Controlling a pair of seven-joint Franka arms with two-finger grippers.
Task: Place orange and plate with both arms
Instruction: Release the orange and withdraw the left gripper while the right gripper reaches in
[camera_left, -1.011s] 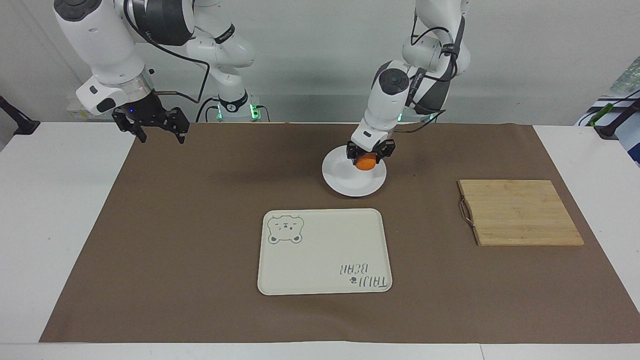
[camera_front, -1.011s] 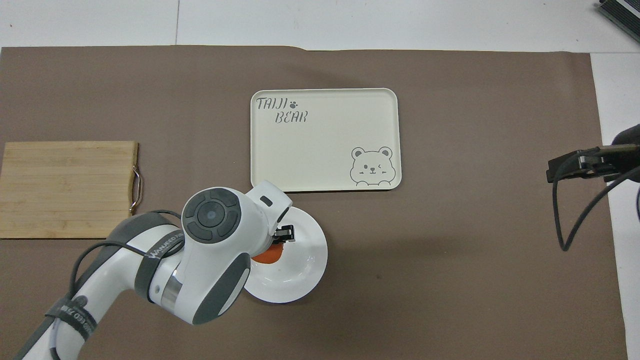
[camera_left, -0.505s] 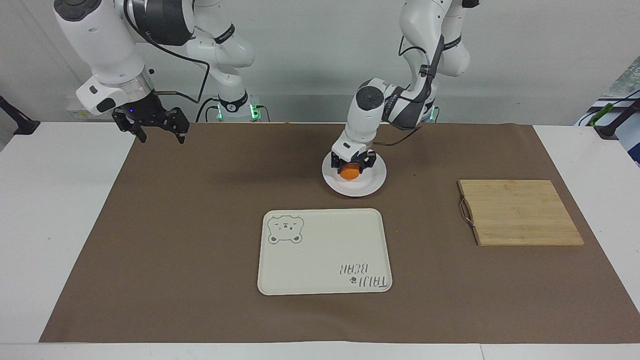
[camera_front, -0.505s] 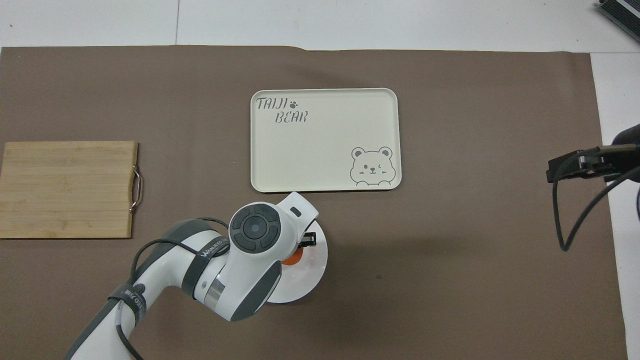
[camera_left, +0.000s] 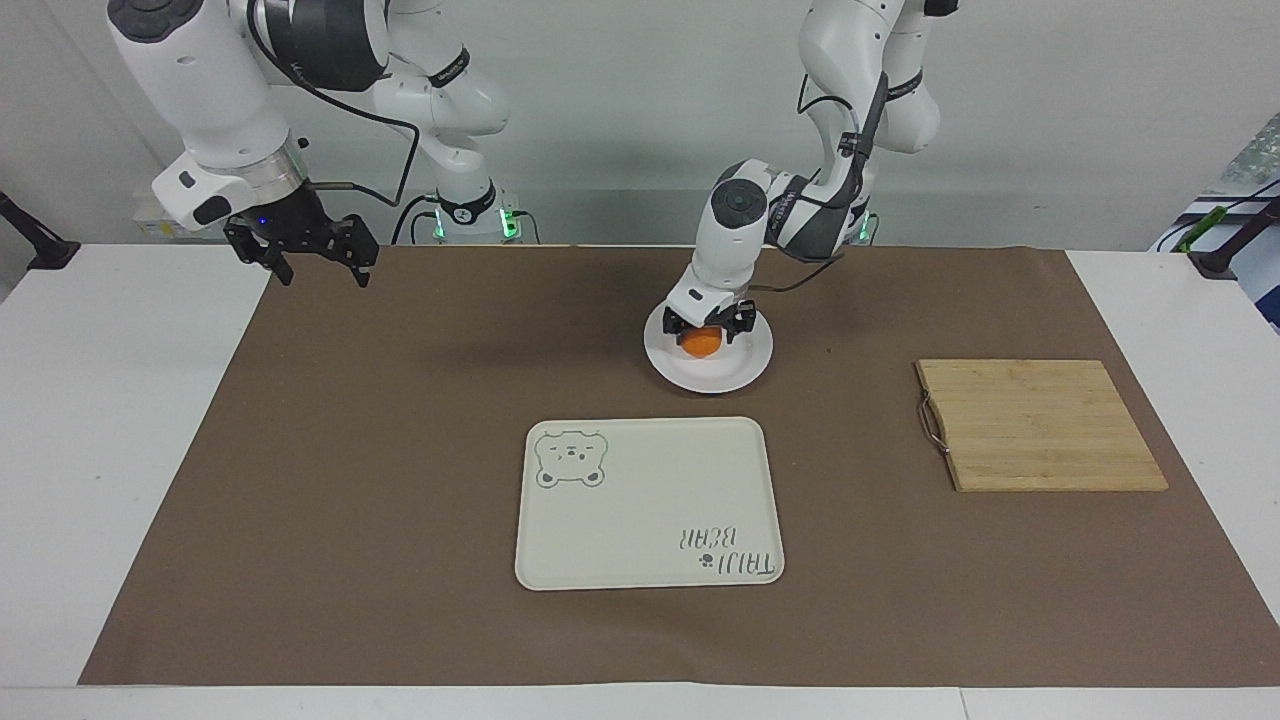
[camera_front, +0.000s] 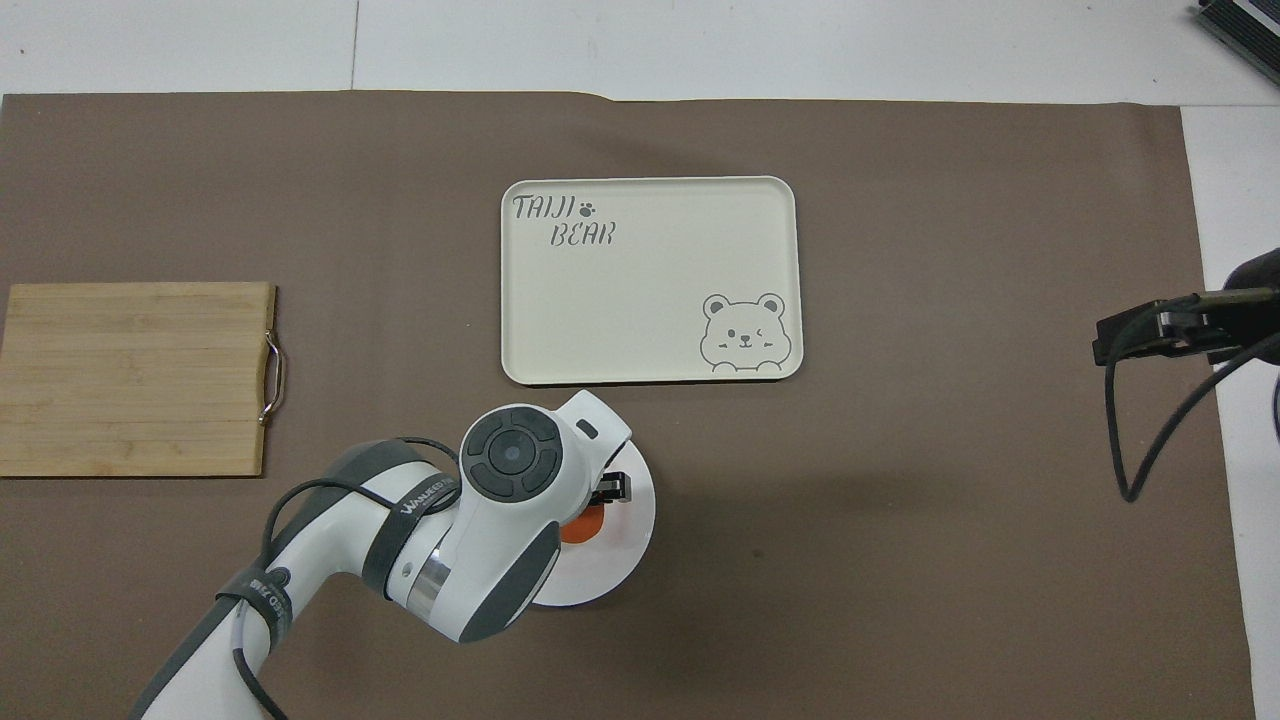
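Note:
The orange (camera_left: 702, 343) sits in the well of the white plate (camera_left: 722, 380), which lies on the brown mat near the robots at mid-table. My left gripper (camera_left: 706, 328) is low over the plate, open, with a finger on each side of the orange. In the overhead view the left arm covers much of the plate (camera_front: 622, 560), and only a sliver of the orange (camera_front: 583, 528) shows. My right gripper (camera_left: 322, 272) waits open and empty, raised over the mat's edge at the right arm's end.
A cream tray with a bear drawing (camera_left: 650, 500) lies farther from the robots than the plate. A wooden cutting board (camera_left: 1040, 425) with a metal handle lies toward the left arm's end. Brown mat (camera_left: 400, 450) covers the table.
The left arm brought the orange down into the plate's well. Its fingers have spread slightly and the gripper has come down. The right arm stayed still.

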